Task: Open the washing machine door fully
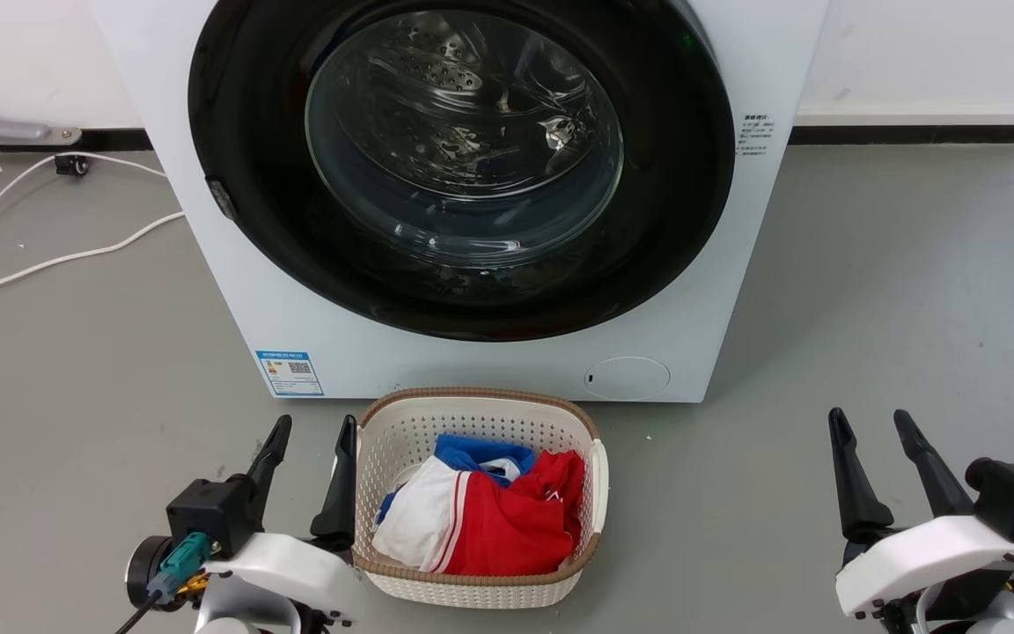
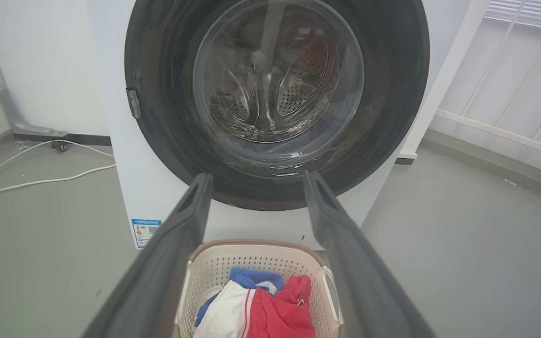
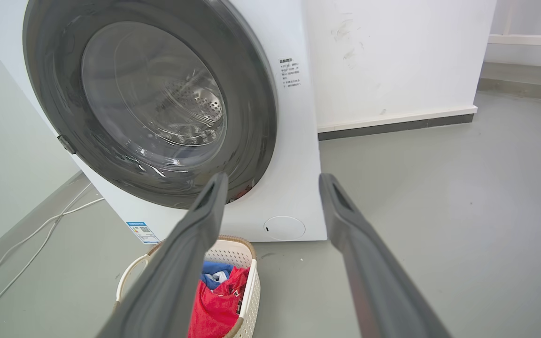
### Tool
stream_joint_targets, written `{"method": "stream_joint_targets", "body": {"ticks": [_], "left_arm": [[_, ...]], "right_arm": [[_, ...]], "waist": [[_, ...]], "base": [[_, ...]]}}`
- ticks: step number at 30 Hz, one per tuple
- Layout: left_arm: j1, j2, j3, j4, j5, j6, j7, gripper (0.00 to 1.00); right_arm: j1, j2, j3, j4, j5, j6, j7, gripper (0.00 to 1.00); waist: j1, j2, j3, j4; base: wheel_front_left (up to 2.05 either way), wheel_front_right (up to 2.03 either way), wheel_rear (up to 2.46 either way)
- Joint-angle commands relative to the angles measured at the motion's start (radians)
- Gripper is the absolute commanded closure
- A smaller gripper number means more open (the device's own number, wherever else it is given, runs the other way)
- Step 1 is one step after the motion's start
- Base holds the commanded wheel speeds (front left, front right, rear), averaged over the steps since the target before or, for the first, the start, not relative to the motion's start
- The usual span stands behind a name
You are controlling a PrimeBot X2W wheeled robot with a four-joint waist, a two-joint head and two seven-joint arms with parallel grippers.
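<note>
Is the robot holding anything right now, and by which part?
Nothing is held. The left pincer and the right pincer are both open and empty, well short of the closed washing machine door.

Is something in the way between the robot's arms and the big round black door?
Mostly no. The cream perforated plastic laundry basket sits on the floor before the white washing machine, below the glossy black round door, beside the open left end effector. The open right end effector faces bare grey floor.
</note>
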Motion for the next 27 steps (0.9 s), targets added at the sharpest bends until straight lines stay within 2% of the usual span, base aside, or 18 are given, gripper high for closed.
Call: {"method": "stream_joint_targets", "body": {"ticks": [1,14,27], "left_arm": [[-0.015,0.002,-0.002,-0.002,0.021,0.003,-0.009,0.0],[-0.012,0.007,-0.011,0.009,0.123,0.018,-0.034,0.0],[-0.006,0.0,-0.001,0.007,0.175,0.011,-0.057,0.0]], "right_arm": [[-0.001,0.003,0.001,-0.012,-0.023,0.002,-0.008,0.0],[0.01,0.006,-0.005,-0.032,-0.13,0.002,-0.018,0.0],[0.025,0.006,-0.013,-0.05,-0.149,0.003,-0.026,0.0]], "waist": [[0.0,0.0,0.0,0.0],[0.0,0.0,-0.003,0.003],[0.0,0.0,-0.011,0.007]], "base": [[0.0,0.0,0.0],[0.0,0.0,0.0],[0.0,0.0,0.0]]}}
